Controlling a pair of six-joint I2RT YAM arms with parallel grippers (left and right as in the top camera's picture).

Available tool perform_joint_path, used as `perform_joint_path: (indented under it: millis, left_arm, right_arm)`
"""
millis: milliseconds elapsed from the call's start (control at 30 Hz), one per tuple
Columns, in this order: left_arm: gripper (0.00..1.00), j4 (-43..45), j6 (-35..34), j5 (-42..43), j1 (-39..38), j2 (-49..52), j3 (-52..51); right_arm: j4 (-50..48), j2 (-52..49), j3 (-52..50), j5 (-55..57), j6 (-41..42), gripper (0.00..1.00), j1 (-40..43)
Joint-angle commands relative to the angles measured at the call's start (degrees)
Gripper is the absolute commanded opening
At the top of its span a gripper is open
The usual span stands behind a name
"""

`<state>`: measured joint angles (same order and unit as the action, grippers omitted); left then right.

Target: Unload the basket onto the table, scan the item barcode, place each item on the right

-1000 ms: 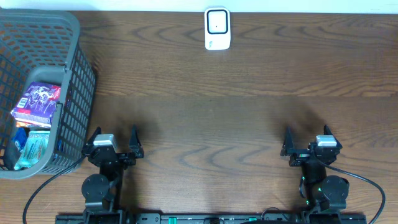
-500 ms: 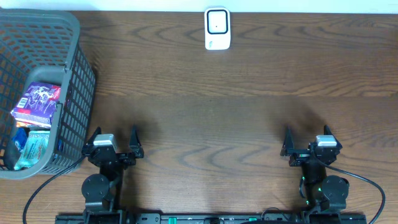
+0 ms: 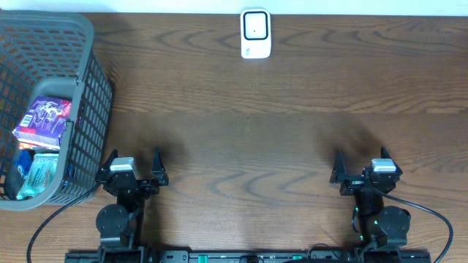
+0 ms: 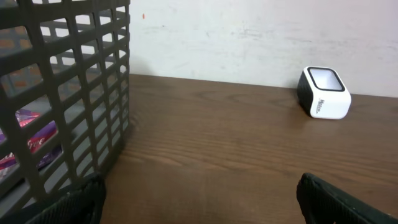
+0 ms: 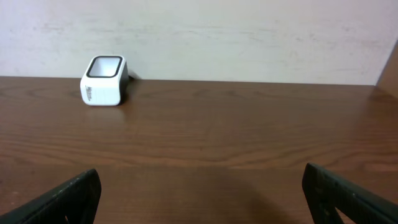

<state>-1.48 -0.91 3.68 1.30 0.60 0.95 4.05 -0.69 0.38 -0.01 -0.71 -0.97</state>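
Note:
A white barcode scanner point(image 3: 255, 33) with a dark window stands at the table's far edge, also seen as the scanner point(image 4: 324, 93) in the left wrist view and the scanner point(image 5: 104, 81) in the right wrist view. Packaged items lie in the grey basket point(image 3: 88, 51) at the left: a purple packet point(image 3: 44, 120) on top, a teal packet point(image 3: 40, 173) below it. My left gripper point(image 3: 133, 165) sits open at the near left beside the basket, nothing between its fingers. At the near right my right gripper point(image 3: 363, 165) is open and empty too.
The basket wall point(image 4: 74, 93) fills the left of the left wrist view, close to the left fingers. A pale wall runs behind the table's far edge. Cables trail from both arm bases at the near edge.

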Motion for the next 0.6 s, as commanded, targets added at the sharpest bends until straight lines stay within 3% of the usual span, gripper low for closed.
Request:
perform_joint_path:
  millis: [0,133,200,367,567]
  left_arm:
    - [0.98,-0.6,0.5,0.9,0.2,-0.3,-0.7]
    - [0.98,2.8,-13.0,21.0,0.2,-0.3,-0.7]
    - [0.98,2.8,-15.8,26.2,0.2,-0.3,-0.7]
    - [0.98,4.4,-19.7,26.4,0.2,-0.3,-0.7]
    - [0.98,27.7,-24.3,28.9,0.3,-0.3,0.7]
  right_arm:
    - [0.2,0.0,-0.1,0.5,-0.7,0.99,-0.2]
    - [0.2,0.0,-0.1,0.5,-0.7,0.99,-0.2]
    - [0.2,0.0,-0.1,0.5,-0.7,0.99,-0.2]
    - [0.2,0.0,-0.1,0.5,-0.7,0.99,-0.2]
    - [0.2,0.0,-0.1,0.5,-0.7,0.99,-0.2]
